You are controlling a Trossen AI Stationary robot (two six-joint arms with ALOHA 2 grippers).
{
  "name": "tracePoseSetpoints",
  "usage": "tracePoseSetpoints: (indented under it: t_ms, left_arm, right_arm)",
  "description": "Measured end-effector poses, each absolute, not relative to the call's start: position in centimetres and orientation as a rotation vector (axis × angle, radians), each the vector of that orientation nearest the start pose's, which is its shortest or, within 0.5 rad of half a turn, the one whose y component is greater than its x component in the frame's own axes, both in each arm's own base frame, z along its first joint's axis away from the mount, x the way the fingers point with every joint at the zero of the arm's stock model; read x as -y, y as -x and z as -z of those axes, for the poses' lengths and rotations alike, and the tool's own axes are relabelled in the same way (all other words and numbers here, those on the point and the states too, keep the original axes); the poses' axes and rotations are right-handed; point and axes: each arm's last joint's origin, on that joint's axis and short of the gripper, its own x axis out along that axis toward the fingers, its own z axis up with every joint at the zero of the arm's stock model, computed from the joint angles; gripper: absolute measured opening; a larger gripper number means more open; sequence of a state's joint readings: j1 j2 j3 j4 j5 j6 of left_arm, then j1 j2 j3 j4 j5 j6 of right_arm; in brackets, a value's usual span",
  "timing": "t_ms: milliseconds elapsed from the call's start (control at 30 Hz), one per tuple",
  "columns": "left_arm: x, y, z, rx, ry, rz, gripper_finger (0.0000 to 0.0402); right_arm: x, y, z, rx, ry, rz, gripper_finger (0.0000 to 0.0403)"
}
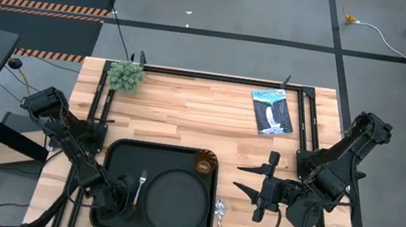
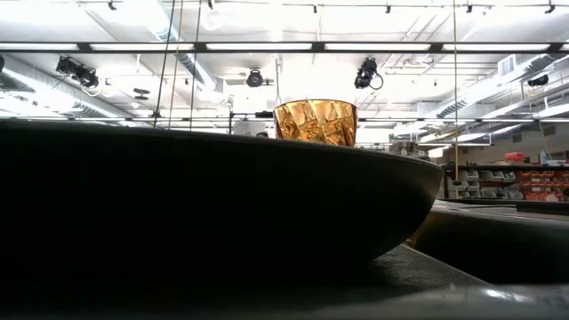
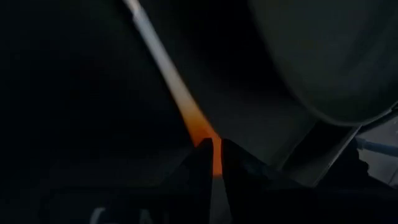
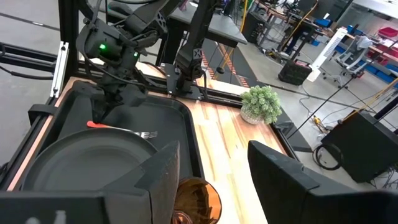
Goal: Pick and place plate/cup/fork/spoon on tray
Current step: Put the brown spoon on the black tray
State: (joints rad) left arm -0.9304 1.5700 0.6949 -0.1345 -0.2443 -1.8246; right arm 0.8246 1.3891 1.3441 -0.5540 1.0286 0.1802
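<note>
While the left gripper [image 1: 126,193] pinched the fork [image 1: 140,185] by its orange handle low over the tray [image 1: 122,154], beside the plate [image 1: 175,199], the right gripper [image 1: 251,180] waited, fingers apart, near the spoon [image 1: 220,221], probably its next target.

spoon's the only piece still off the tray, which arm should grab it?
Right, likely. The spoon lies on the table just off the tray, near the open right gripper. The left gripper is shut on the fork in the tray.
</note>
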Motion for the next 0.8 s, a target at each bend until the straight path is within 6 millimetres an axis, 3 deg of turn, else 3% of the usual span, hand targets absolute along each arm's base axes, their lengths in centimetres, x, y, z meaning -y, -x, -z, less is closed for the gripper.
tracePoseSetpoints:
  t_ms: [400, 600, 800]
  left_arm:
    - [19.7, -18.8, -14.0, -1.008, 0.957, -0.293, 0.0038]
    - [19.6, -19.0, -16.7, -1.048, 0.886, -0.319, 0.0038]
    - [19.4, -18.2, -18.4, -1.165, 0.641, -0.369, 0.0038]
  right_arm:
    - [-19.5, -21.4, -36.6, -0.335, 0.295, 0.229, 0.0196]
    - [-19.5, -21.4, -36.6, -0.334, 0.292, 0.229, 0.0196]
    - [-19.5, -21.4, -36.7, -0.330, 0.286, 0.229, 0.0196]
